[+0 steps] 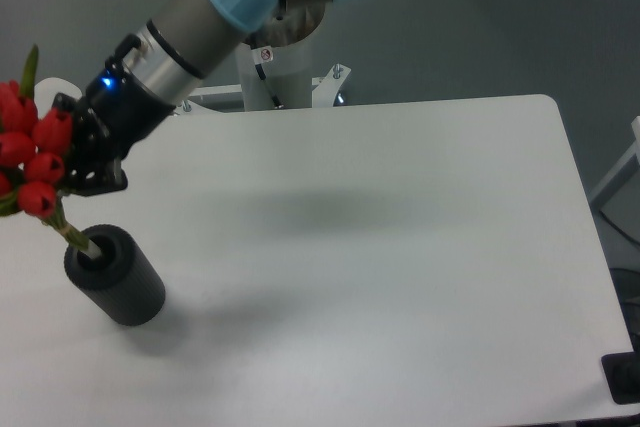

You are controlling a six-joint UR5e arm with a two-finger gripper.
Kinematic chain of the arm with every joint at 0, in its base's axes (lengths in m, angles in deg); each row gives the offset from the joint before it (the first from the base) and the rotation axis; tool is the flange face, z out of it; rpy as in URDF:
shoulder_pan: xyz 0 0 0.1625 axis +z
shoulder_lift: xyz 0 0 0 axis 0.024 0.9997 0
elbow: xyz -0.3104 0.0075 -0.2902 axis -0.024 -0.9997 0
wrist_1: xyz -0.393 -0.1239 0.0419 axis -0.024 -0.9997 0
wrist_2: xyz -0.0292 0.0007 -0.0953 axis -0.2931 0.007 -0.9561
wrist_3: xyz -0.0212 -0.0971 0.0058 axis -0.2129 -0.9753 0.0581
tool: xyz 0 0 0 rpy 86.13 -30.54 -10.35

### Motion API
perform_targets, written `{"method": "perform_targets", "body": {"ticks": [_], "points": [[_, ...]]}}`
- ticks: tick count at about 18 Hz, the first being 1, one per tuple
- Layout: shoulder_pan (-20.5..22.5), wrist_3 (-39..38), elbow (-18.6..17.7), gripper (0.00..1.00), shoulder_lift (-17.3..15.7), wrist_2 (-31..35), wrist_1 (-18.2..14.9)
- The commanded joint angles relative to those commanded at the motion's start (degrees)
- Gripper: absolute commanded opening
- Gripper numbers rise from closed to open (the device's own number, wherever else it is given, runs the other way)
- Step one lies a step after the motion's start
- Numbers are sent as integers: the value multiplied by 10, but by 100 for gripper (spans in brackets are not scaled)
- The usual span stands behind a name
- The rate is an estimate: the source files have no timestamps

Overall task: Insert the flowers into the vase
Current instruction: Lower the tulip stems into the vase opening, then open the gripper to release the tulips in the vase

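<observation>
here the insertion step is in hand: the flowers (30,157) are pinched in the gripper (62,162) at the table's (400,247) left edge, tilted, with the stem ends already dipped into the hole of the vase (118,277). next, by judgement, a straighter, lower push is called for before the bunch is released.

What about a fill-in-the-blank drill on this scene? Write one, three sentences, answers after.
1. The flowers have buds coloured ____.
2. The stem ends of the bunch reach into the hole in the top of the ____.
3. The vase stands on the white ____.

Answers: red; vase; table
</observation>
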Motion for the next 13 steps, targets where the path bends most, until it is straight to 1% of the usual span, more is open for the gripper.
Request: {"method": "perform_targets", "body": {"ticks": [3,5,9,13], "points": [[1,25,-18,23,16,1,0],[3,40,-33,23,19,1,0],[4,41,-47,24,33,2,0],[4,41,-47,27,50,3,0]]}}
